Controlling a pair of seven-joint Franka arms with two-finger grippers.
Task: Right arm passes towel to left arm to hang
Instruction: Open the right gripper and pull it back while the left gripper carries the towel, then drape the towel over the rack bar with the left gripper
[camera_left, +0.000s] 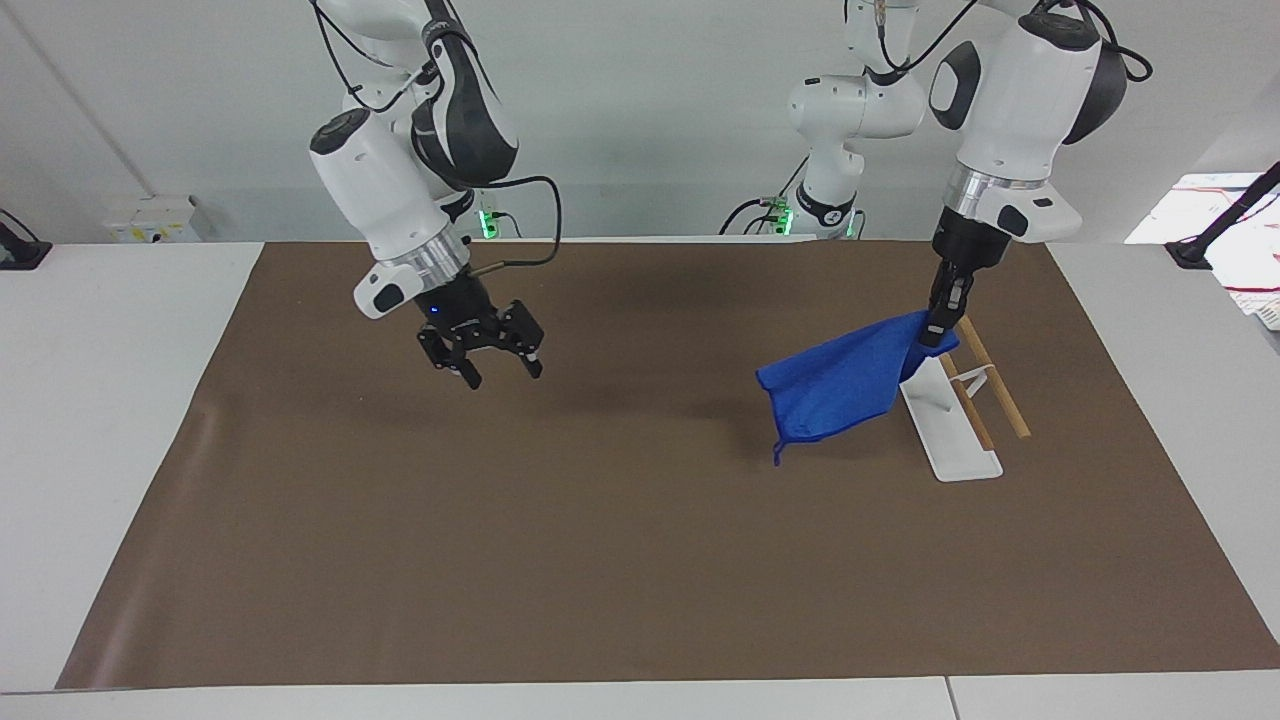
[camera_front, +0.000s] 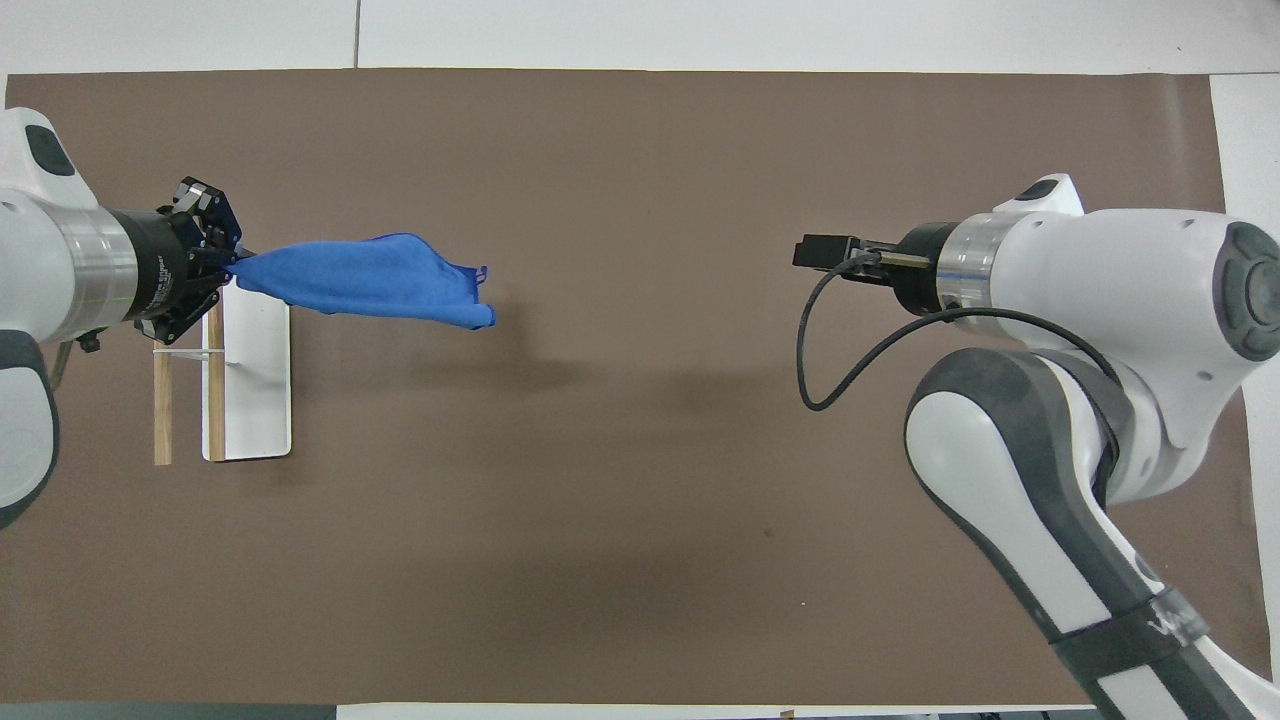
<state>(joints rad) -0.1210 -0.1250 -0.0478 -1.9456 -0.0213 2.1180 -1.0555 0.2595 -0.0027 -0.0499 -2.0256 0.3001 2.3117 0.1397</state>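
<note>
Facing view, left gripper (camera_left: 938, 335) holding towel (camera_left: 840, 385) over rack (camera_left: 950, 420), right gripper (camera_left: 495, 365) empty

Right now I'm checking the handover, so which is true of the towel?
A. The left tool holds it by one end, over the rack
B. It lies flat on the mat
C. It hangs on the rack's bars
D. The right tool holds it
A: the left tool pinches one end of the towel above the rack, while the right tool is open and empty.
</note>
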